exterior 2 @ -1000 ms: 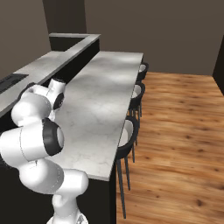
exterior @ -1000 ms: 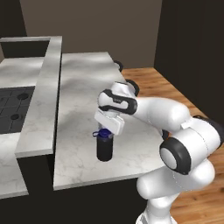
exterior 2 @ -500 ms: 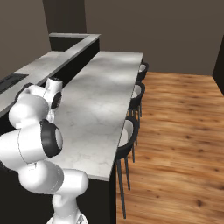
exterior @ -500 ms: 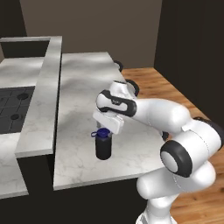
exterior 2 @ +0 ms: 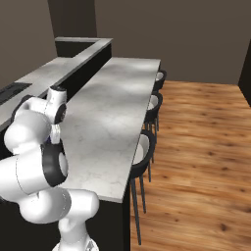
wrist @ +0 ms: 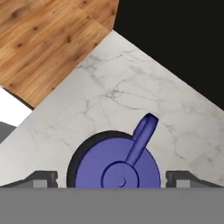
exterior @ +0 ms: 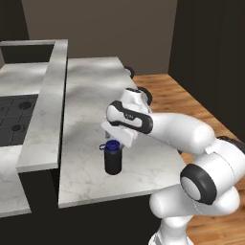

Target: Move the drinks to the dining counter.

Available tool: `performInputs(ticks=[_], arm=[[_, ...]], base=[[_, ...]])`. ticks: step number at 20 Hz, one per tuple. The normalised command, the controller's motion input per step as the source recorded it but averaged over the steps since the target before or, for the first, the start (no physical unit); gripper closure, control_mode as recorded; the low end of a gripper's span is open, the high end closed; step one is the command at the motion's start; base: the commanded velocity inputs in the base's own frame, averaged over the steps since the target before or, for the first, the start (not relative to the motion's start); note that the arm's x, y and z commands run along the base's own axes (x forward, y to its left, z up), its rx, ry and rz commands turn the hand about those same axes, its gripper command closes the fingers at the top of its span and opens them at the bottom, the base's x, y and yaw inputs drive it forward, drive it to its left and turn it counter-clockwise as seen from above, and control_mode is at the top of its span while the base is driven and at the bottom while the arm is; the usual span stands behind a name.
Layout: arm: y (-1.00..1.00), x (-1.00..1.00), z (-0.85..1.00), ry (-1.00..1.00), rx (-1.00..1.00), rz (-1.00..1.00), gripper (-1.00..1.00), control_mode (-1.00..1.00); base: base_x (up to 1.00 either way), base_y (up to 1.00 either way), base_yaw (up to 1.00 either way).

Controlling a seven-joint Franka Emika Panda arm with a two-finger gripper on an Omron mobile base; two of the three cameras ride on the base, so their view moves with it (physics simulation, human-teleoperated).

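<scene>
Black bottle (wrist: 114,168) body hidden beneath its blue cap

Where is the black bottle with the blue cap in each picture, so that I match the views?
Left base view: the black bottle stands upright on the dining counter, lower centre, just under the pincer.
Right base view: not visible; the robot's white arm stands in front of that spot on the counter.
Hand view: bottom centre, seen from above, its blue cap between the two fingertips.
Shared landmark: the grey-veined marble of the dining counter.
</scene>
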Motion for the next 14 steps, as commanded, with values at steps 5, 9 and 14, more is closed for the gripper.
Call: performInputs(ticks=[5,9,14], arm=[[-0.2,-0.05,0.86,-0.03,0.0,0.03,-1.0,-1.0],[-0.17,-0.01,1.0,-0.03,0.0,-0.01,-1.0,-1.0],[-0.09,-0.08,0.85,-0.06,0.0,-0.31,-1.0,-1.0]], base=[[0.0,0.0,0.0],[0.0,0.0,0.0],[0.0,0.0,0.0]])
